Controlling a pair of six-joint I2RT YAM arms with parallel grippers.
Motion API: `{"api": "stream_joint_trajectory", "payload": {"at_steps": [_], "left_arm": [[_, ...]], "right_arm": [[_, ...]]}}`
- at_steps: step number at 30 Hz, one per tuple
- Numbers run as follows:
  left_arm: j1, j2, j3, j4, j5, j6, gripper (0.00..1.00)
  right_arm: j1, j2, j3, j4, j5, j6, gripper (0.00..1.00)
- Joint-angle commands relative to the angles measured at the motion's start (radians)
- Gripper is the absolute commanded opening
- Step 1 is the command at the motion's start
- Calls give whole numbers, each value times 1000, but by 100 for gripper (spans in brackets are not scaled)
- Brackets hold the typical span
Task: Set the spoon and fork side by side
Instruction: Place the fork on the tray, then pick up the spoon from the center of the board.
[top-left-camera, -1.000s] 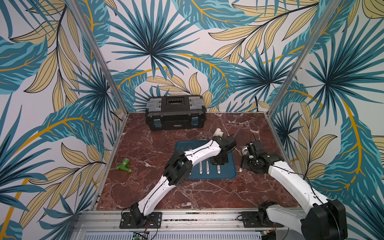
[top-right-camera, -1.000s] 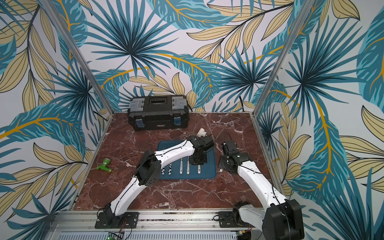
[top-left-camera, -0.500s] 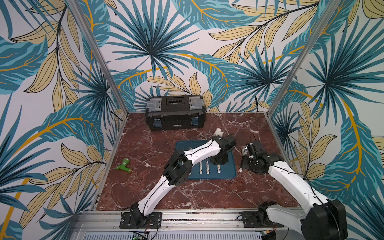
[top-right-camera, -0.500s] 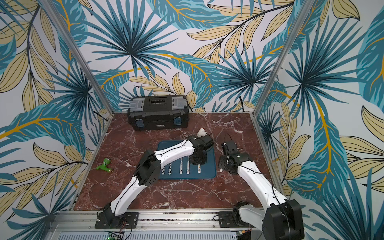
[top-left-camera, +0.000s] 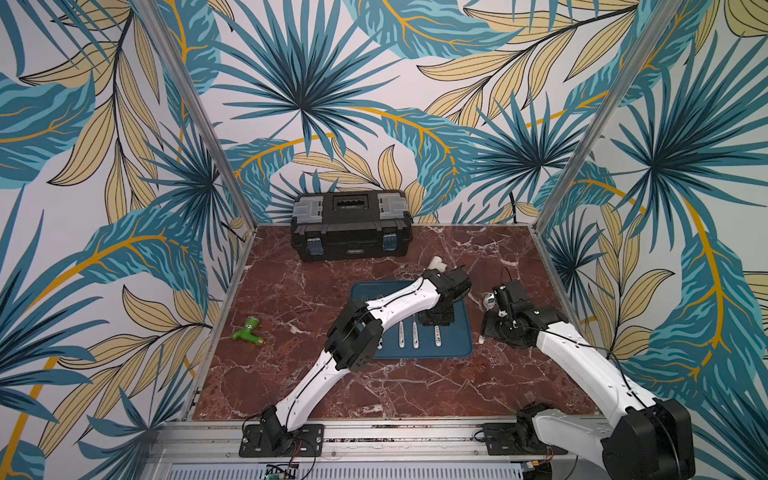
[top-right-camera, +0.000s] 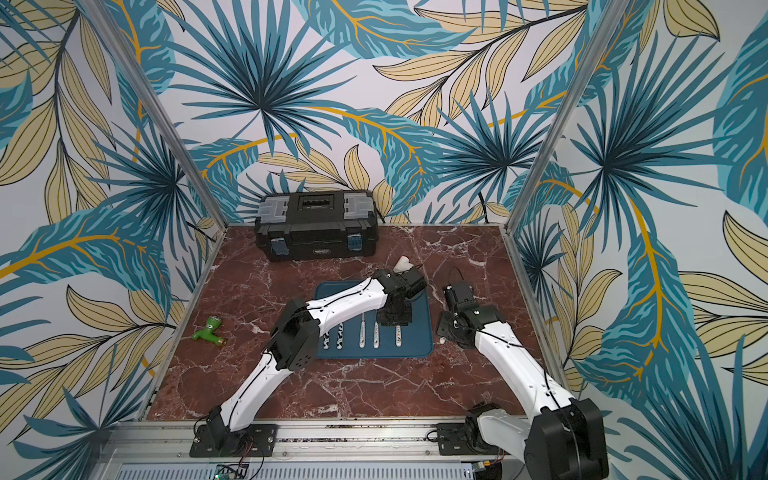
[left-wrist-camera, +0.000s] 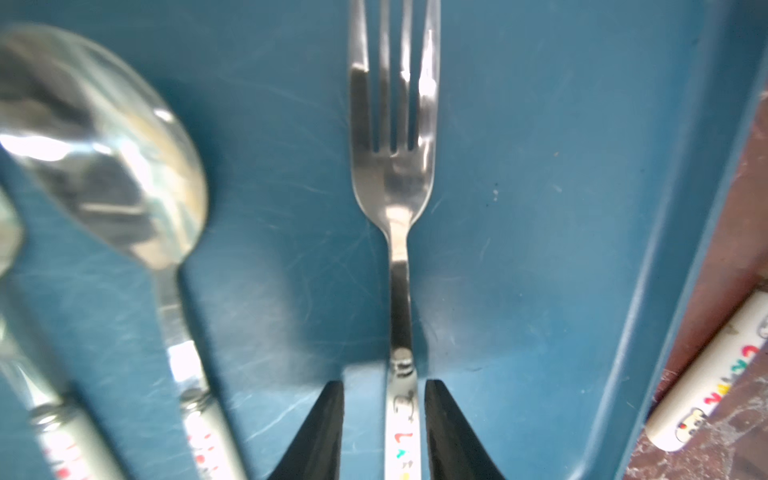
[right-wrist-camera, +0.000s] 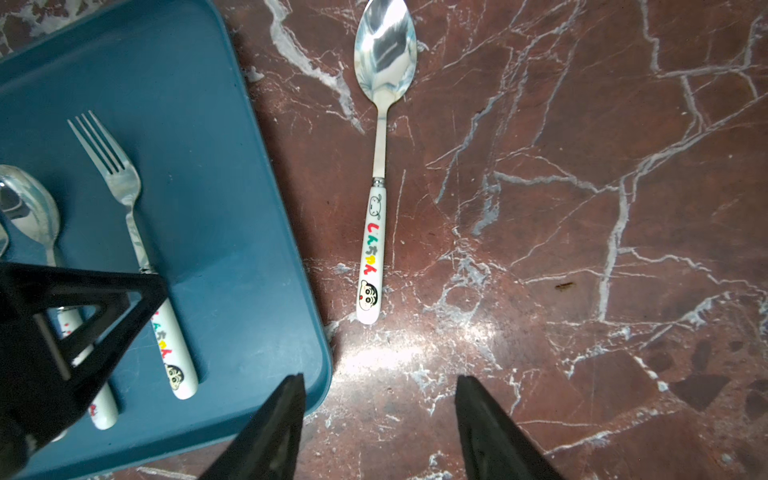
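Bimanual tabletop cell, red-brown marble top (top-left-camera: 415, 386), palm-leaf wallpaper all round. Near centre: blue tray (right-wrist-camera: 216, 174) w/ a row of white-handled cutlery laid parallel.

L gripper (left-wrist-camera: 384, 382): low over tray. Fingers parted a little, straddling white handle of fork (left-wrist-camera: 395, 174). Blue gap visible on one side, so not clamping. Fork: flat on tray, rightmost in the row, tines toward back wall, beside a tray spoon (left-wrist-camera: 116, 158).

Loose spoon (right-wrist-camera: 376, 208): off tray, flat on marble, just beside tray's right edge but not touching it. Long axis at a slight angle to that edge and to fork. Bowl toward back wall, handle end toward robot.

R gripper (right-wrist-camera: 379, 380): hovers above marble, fingers wide apart, nothing between. Spoon's handle end just ahead of fingertips, approx centred on the gap. Long axis runs away from fingers, square to closing direction. Judged: R arm much nearer. Needs short advance and drop onto handle, then sideways carry over tray rim to land next to fork.

Writing: spoon handle shows small animal sketch, then multicoloured hiragana "しんちゃん", then cartoon boy's face at the end. Same print on fork handle. Black toolbox (top-left-camera: 351, 226) at back: front label too small to read. Small green plastic part (top-left-camera: 248, 330) at left, well apart.
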Motion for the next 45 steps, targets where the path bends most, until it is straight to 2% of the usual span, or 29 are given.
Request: {"api": "stream_joint_trajectory", "payload": {"at_steps": [1, 4, 7, 10, 14, 15, 18, 22, 30, 37, 45], "left_arm": [[-11, -141, 72, -40, -69, 40, 38], [-21, -243, 52, -35, -135, 74, 38], [-46, -410, -63, 63, -171, 132, 41], [-55, -627, -299, 224, -226, 163, 46], [-44, -924, -683, 440, -397, 173, 57], [-33, -982, -756, 467, -407, 167, 59], [15, -1142, -949, 479, -413, 120, 59], [44, -1302, -1108, 411, -431, 68, 60], [60, -1492, -1261, 365, -461, 29, 60], [70, -1492, -1237, 335, -465, 49, 61], [74, -1485, -1252, 346, -460, 41, 61]], "right_arm": [[-5, -6, -9, -25, 42, -3, 65], [-4, 8, -1, -33, 54, -1, 67], [-5, 17, 8, -36, 57, 0, 67], [-5, 49, 30, -35, 45, 6, 67], [-5, 161, 85, -26, 17, 22, 67], [-5, 191, 101, -29, 17, 22, 67], [-12, 289, 141, -37, 27, 17, 67], [-49, 387, 168, -34, 5, 16, 65], [-59, 478, 232, -19, -45, 13, 62], [-67, 555, 255, -29, -39, 47, 61], [-70, 582, 207, 19, -48, 60, 49]]}}
